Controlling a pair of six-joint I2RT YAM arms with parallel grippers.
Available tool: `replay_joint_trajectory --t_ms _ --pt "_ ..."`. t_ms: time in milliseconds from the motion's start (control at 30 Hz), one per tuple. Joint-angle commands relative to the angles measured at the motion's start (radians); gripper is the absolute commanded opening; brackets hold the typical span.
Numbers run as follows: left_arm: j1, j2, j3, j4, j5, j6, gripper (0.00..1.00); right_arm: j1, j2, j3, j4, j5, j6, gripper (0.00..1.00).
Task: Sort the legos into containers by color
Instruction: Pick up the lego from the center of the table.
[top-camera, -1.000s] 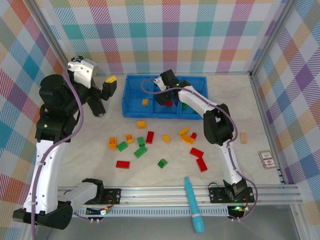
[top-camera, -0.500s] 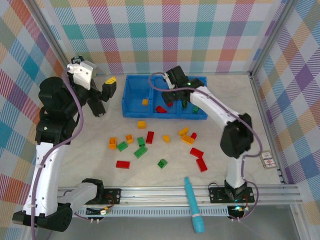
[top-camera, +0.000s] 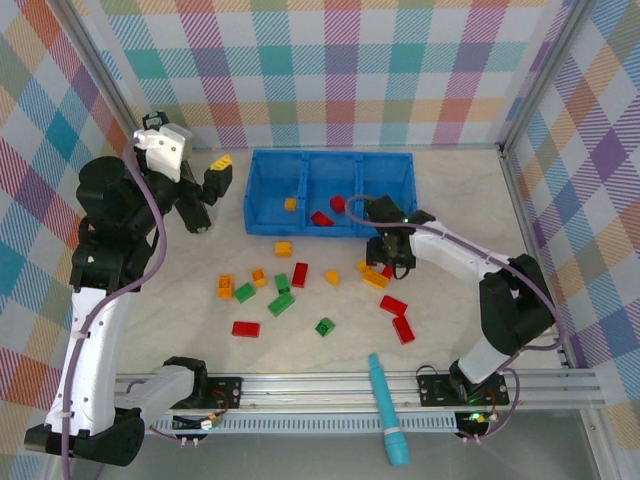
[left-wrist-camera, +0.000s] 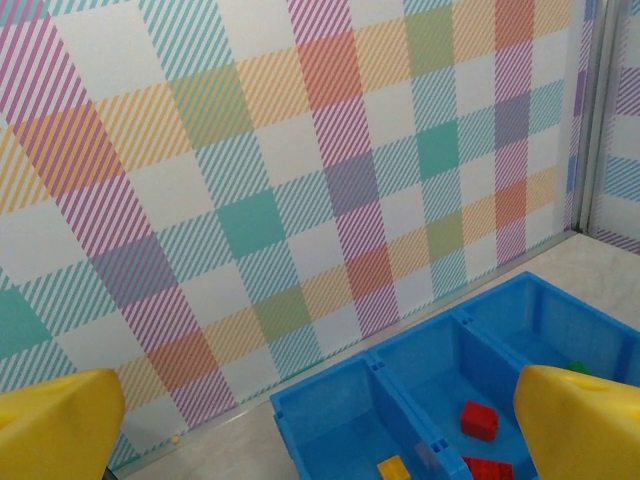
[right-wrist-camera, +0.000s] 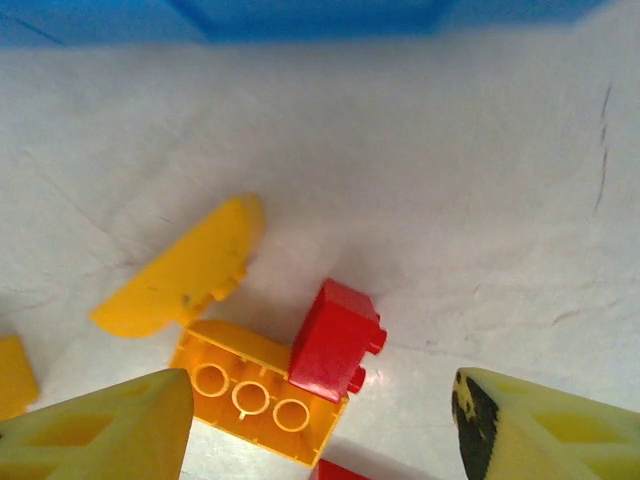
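Two yellow-tipped fingers (left-wrist-camera: 55, 425) of the left gripper (top-camera: 217, 172) stand spread wide with nothing between them. That gripper hangs raised at the far left, just beside the left end of the blue tray (top-camera: 330, 155). The tray lies along the back of the table (top-camera: 180, 300) and is split into three containers. The left container (top-camera: 272, 188) has one orange brick (top-camera: 290, 204), and the middle container (top-camera: 322, 185) has two red bricks (top-camera: 322, 218). In the left wrist view a bit of green (left-wrist-camera: 577, 367) shows in the farthest one. In front of the tray, loose legos (top-camera: 281, 304) in red, green and orange lie scattered on the table, most of them left of centre. The right gripper (top-camera: 390, 262) sits low over the table, just in front of the tray's right end. In the right wrist view its fingers (right-wrist-camera: 100, 430) stand apart and grip nothing. Between them a red brick (right-wrist-camera: 335, 340) rests against an upturned orange brick (right-wrist-camera: 255, 395), and a curved orange piece (right-wrist-camera: 185, 275) lies just beyond. A teal pen-like tool (top-camera: 388, 410) lies across the front rail. Farther right are a small tan block (top-camera: 488, 275) and a card (top-camera: 535, 318).
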Motion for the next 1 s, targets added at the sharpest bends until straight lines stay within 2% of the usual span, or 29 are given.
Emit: replay_joint_trajectory --t_ms 0,200,467,633,833,967 --pt "0.013 -0.001 0.006 0.031 0.024 0.004 1.0 -0.021 -0.032 -0.046 0.069 -0.049 0.103 0.68" --pt "0.014 -0.003 0.002 0.034 0.018 0.004 1.0 -0.085 0.013 -0.112 0.173 -0.129 0.112 0.63" --pt "0.012 0.008 0.009 0.028 0.007 0.01 1.0 -0.105 0.104 -0.086 0.212 -0.176 0.101 0.57" --pt "0.012 0.01 0.008 0.027 -0.004 0.012 1.0 -0.105 0.157 -0.083 0.201 -0.19 0.114 0.48" --pt "0.013 0.017 0.008 0.025 -0.018 0.017 1.0 -0.105 0.15 -0.104 0.169 -0.177 0.108 0.34" --pt "0.013 0.022 0.01 0.024 -0.029 0.022 1.0 -0.116 0.129 -0.056 0.11 -0.159 0.057 0.29"
